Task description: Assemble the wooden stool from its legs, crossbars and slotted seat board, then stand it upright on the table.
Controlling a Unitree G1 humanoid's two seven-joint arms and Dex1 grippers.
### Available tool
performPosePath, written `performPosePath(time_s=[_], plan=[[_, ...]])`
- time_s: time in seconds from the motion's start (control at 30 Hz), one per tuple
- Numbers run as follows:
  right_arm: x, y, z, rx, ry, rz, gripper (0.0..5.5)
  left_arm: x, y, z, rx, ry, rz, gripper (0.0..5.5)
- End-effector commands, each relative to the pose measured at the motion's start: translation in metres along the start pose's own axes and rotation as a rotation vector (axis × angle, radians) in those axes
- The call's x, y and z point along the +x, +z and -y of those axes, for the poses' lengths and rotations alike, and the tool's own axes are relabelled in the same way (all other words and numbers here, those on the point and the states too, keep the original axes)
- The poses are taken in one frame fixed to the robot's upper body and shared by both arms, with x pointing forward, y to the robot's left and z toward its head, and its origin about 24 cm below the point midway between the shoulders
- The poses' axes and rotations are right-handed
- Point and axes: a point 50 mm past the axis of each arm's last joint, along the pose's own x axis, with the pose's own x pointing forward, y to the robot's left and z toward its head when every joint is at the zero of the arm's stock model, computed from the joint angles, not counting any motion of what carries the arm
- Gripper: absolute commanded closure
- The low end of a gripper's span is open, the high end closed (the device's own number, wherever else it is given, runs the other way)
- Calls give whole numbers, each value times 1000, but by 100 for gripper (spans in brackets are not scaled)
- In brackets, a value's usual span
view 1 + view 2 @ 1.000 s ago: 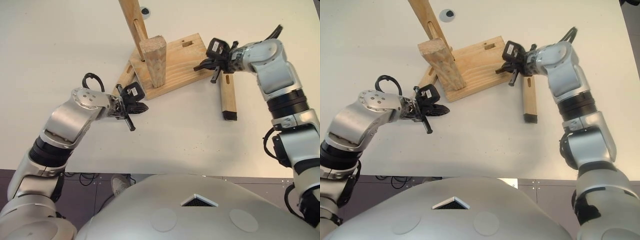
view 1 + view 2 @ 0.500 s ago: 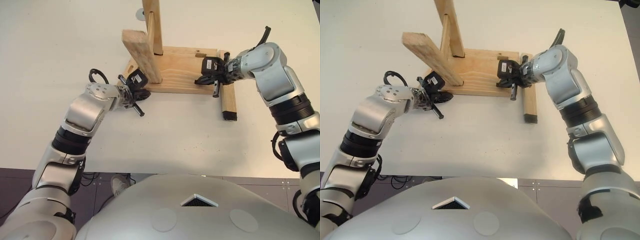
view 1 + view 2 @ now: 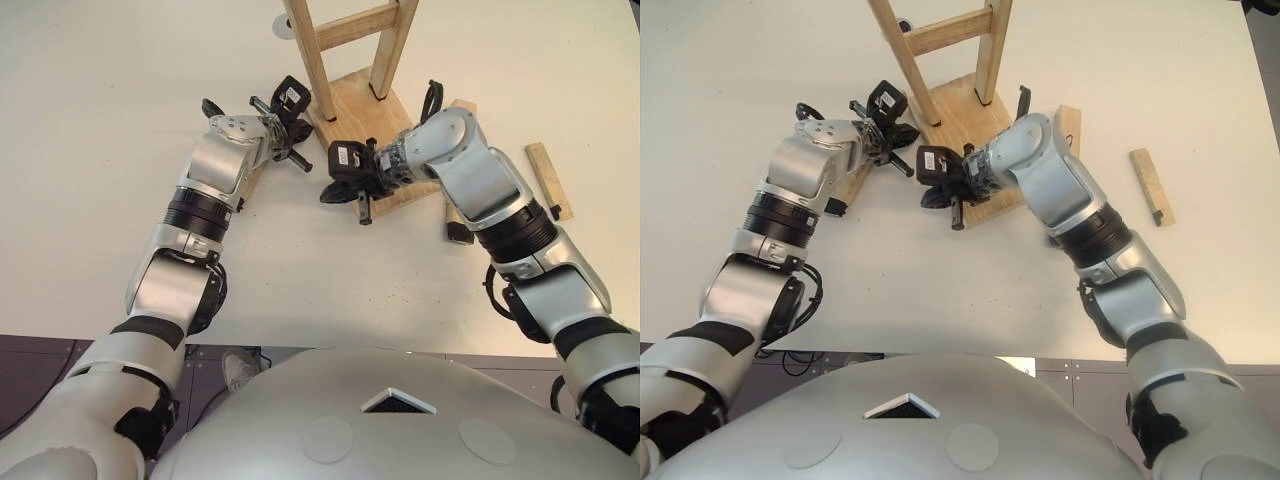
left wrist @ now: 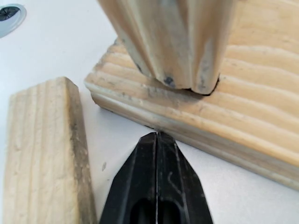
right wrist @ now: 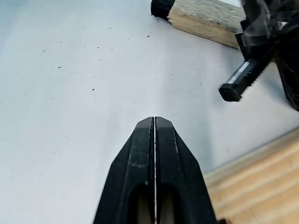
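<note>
Had both pairs of jaws pressed together, pinching nothing. Held the left gripper (image 4: 157,137) with its tip just beside the edge of the slotted seat board (image 3: 352,100), by the foot of a slotted-in leg (image 3: 312,55), with a loose wooden piece (image 4: 42,154) alongside. Held the right gripper (image 5: 154,123) low over the table (image 3: 100,220) at the board's near corner. Found the board lying flat, that leg and a second leg (image 3: 388,50) standing up from it, joined by a crossbar (image 3: 355,25). Found, farther right, a black-tipped leg (image 3: 457,225) and a short bar (image 3: 550,180).
</note>
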Motion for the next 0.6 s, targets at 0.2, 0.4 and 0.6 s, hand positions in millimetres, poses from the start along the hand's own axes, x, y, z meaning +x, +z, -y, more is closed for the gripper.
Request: performPosePath(time_s=[0.2, 0.4, 0.6], plan=[[-89, -16, 69, 63, -589, -25, 549, -21, -24, -4, -19, 19, -48, 550], [-74, -78, 52, 121, -530, -218, 549, -35, -18, 12, -53, -10, -13, 550], [-76, -74, 58, 116, -586, -174, 549, -16, -10, 32, -73, -62, -3, 550]])
